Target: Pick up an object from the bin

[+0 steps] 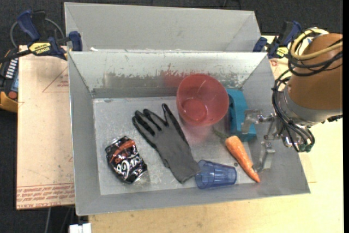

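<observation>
My gripper (259,139) hangs at the bin's right side, open, with nothing between its fingers. One metal finger (266,156) points down beside the thin end of an orange carrot (241,155), which lies slanted on the floor just left of it. The other finger sits near a teal block (236,109) leaning against the right wall. A red plastic cup (200,102) stands upright left of the block. A translucent blue cup (215,174) lies on its side near the front wall, left of the carrot.
A black glove (166,139) is spread out in the middle of the floor. A crumpled black, red and white wrapper (126,159) sits at the front left. The arm, with its orange cover and cables, hangs over the right rim.
</observation>
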Robot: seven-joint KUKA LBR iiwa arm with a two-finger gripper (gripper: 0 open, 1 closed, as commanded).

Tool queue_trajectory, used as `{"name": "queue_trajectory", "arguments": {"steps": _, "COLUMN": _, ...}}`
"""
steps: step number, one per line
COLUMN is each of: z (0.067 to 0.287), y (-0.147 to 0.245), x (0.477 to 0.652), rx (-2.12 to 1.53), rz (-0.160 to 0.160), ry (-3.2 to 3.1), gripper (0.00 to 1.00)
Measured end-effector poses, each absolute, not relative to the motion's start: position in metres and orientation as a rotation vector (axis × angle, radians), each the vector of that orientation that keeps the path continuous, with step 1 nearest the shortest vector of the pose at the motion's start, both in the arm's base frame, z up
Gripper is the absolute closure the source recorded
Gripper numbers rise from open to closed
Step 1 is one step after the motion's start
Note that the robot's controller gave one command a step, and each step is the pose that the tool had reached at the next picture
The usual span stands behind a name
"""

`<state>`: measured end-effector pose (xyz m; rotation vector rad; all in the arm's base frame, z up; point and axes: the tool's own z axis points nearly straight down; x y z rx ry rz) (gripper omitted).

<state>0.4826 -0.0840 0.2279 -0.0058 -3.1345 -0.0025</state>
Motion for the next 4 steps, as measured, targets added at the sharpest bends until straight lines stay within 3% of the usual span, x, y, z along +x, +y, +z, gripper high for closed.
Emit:
{"name": "queue_trajectory", "arguments": {"steps": 1, "z": 0.232, "y": -0.083, "x": 0.484, "rx": 0.001, "rz": -0.001, "ry": -3.142, "gripper": 0.0}}
{"name": "queue_trajectory", "arguments": {"steps": 2, "z": 0.129, "y": -0.041, "x": 0.482, "rx": -0.322, "rz": -0.003, "ry": -3.123, "gripper": 0.0}}
{"name": "queue_trajectory", "arguments": {"steps": 3, "z": 0.158, "y": -0.03, "x": 0.481, "rx": -0.286, "rz": -0.002, "ry": -3.129, "gripper": 0.0}}
{"name": "queue_trajectory", "arguments": {"steps": 4, "z": 0.13, "y": -0.015, "x": 0.483, "rx": -0.428, "rz": -0.004, "ry": -3.11, "gripper": 0.0}}
